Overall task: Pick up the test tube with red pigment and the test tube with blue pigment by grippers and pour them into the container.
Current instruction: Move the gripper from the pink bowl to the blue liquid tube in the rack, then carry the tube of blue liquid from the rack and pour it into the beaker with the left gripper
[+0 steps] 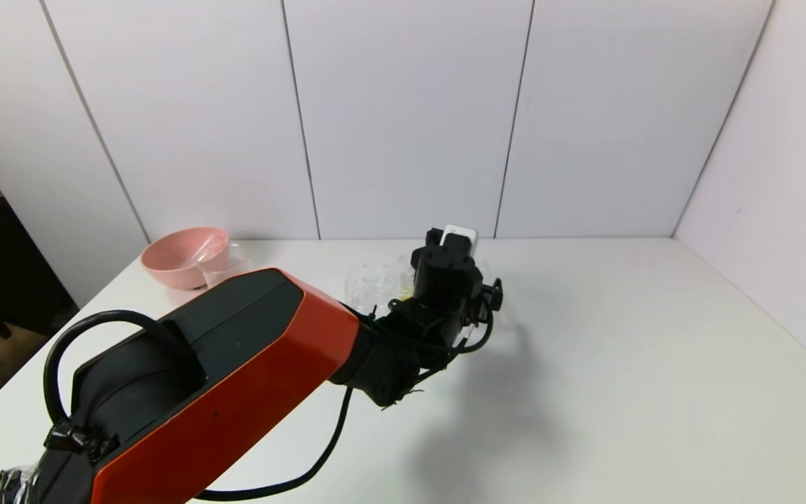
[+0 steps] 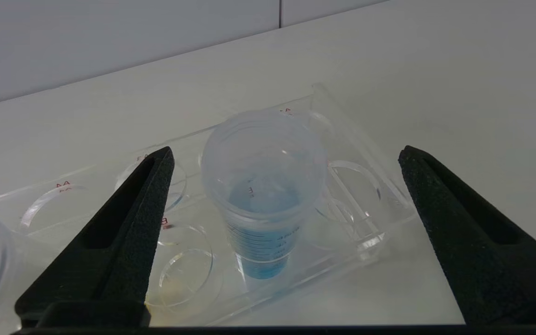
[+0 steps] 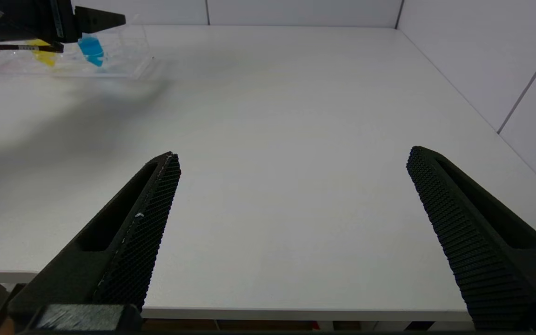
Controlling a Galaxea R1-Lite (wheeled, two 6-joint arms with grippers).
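While the head view hides it behind my arm, my left pincer (image 2: 286,153), fingers apart, straddles the test tube with blue pigment (image 2: 263,195) upright in the rack (image 2: 365,232); right pincer (image 3: 293,158) spread wide over bare bench (image 3: 296,93).

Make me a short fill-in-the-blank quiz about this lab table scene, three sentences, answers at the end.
1. The tube between the left hand's open fingers holds ____ liquid.
2. That tube stands in a clear ____.
3. The bowl at the table's back left is ____.
Answers: blue; rack; pink
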